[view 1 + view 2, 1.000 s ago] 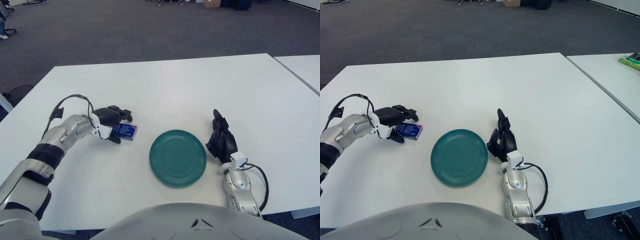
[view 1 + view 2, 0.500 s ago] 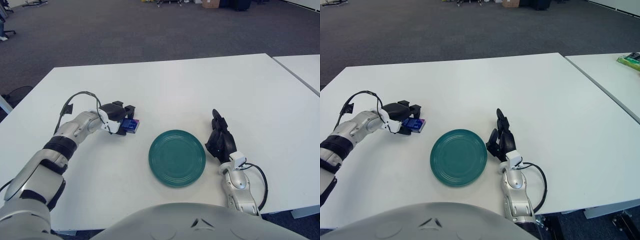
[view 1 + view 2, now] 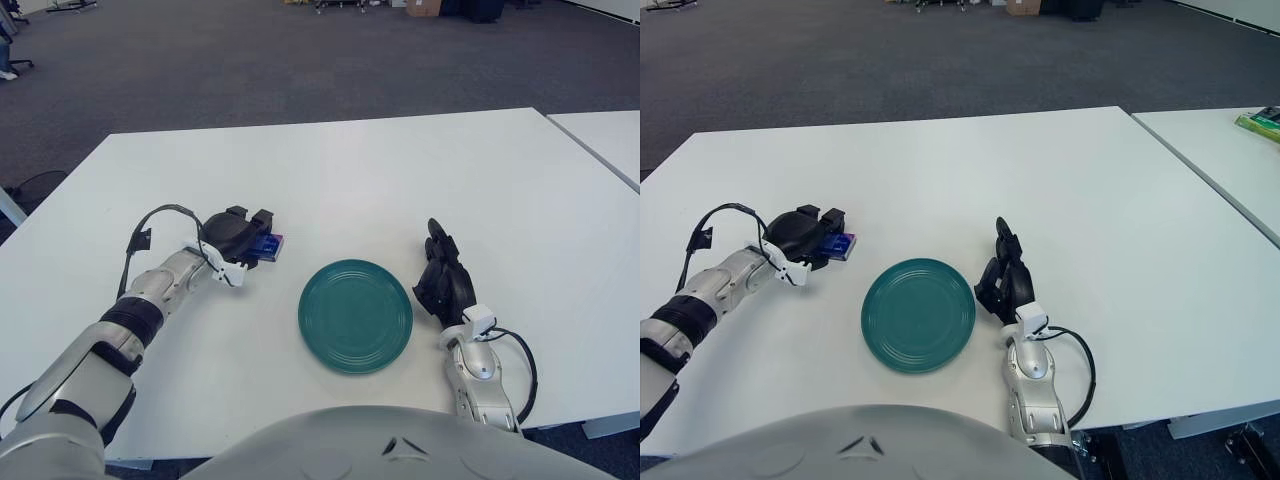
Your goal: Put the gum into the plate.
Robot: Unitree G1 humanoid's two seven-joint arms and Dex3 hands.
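On the left part of the white worktop [image 3: 350, 170], the gum [image 3: 268, 245], a small blue pack, sits inside the grasp of the left robot hand [image 3: 238, 241]. The dark fingers [image 3: 262, 217] curl over the top of the pack, so that only its right end shows past them, and the pack looks tilted rather than flat. Whether it is raised clear of the worktop or touching it cannot be told. The silver forearm of that arm runs back toward the lower left corner of the view, with a black cable looping above the wrist.

To the right of the gum and a little nearer the robot lies the plate [image 3: 355, 316], round, dark green, ridged with concentric rings, flat on the worktop. The pack and the plate are apart, with a strip of bare white surface between them, and nothing lies in the plate.

Just beside the plate's right rim shows the right robot hand [image 3: 443, 275], idle, its black fingers extended and pointing away from the robot, holding nothing. Its silver wrist and a black cable loop show below it, near the front edge of the worktop.

At the far right a second white table [image 3: 1230, 150] stands just beside the first, separated by a narrow seam, and a green object [image 3: 1260, 122] lies near its far edge in the right eye view. Grey carpet [image 3: 250, 60] covers the floor beyond the worktop.
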